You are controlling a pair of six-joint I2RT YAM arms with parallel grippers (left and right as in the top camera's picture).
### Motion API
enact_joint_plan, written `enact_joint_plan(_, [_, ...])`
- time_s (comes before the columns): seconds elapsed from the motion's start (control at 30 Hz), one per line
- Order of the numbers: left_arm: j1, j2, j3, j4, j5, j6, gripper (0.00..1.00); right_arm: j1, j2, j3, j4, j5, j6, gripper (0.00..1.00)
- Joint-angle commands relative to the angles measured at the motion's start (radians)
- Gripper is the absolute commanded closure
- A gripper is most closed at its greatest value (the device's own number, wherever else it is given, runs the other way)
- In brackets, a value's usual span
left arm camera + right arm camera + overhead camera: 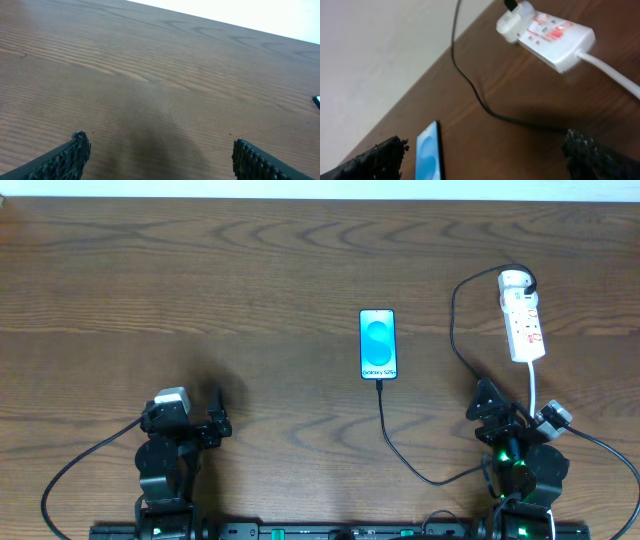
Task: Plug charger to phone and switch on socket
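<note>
Charger (382, 408) tip at phone (377, 344) edge, other end in socket (523, 320) | left end effector (160, 146) released | right end effector (486, 144) released

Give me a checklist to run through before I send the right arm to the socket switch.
1. Charger tip in phone: ok, it meets the phone's near edge in the overhead view.
2. Adapter seated in socket: ok, at the far end.
3. Socket switch on: cannot tell, the red marks are blurred.
4. Right end effector open and empty: ok.
5. Left end effector open, empty, away from the phone: ok.
6. Charger clear of right arm: not ok, it runs in under the arm in the overhead view.
</note>
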Motion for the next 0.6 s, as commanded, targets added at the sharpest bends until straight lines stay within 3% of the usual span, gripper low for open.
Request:
enact_joint_plan(0.0, [0.005,0.000,-0.017,-0.033,0.024,0.010,0.08,0.008,-0.004,-0.002,-0.004,0.009,0.012,0.01])
enact_joint_plan(0.33, [0.005,0.000,-0.017,-0.033,0.024,0.010,0.07,0.008,-0.006,-0.002,-0.004,0.009,0.012,0.01])
enact_joint_plan(0.57, [0.005,0.000,-0.017,-0.033,0.024,0.010,0.08,0.037,-0.016,-0.002,-0.005,0.000,-0.276,0.01])
